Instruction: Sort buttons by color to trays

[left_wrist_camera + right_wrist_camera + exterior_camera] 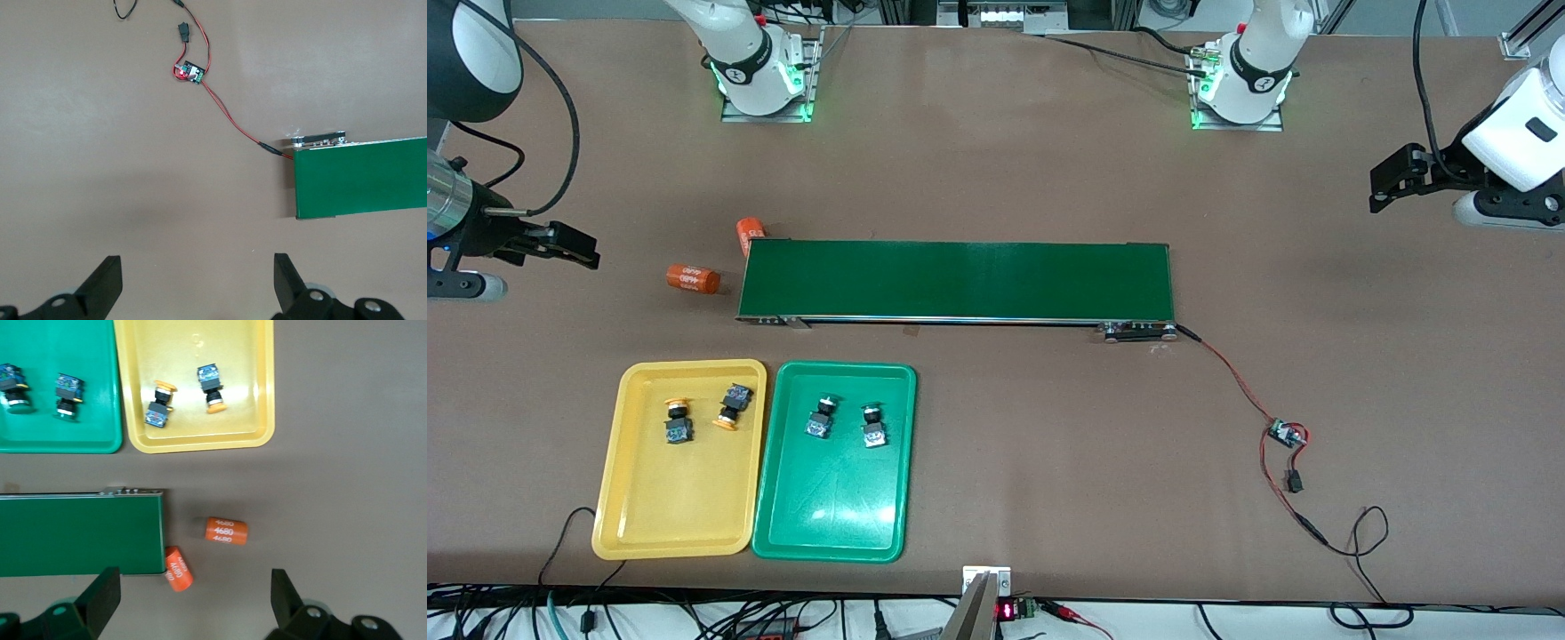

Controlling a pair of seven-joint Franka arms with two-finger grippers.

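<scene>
— Since both yellow buttons (pixel 678 421) lie in the yellow tray (pixel 640 516) and both green buttons (pixel 821 417) in the green tray (pixel 831 524), isn't the sorting done?

— I'd judge so. Nothing is left on the belt (pixel 958 281). Only two orange cylinders (pixel 693 278) sit by its end toward the right arm, and they aren't buttons.

— And the arms?

— Both wait. The left gripper (pixel 198 280) hangs open and empty over bare worktop (pixel 1360 373) near the left arm's edge. The right gripper (pixel 195 600) hangs open and empty near the right arm's edge, over the cylinders.

— Any next move?

— None seems needed. The trays touch side by side near the front edge, with open room toward the left arm's end.
</scene>
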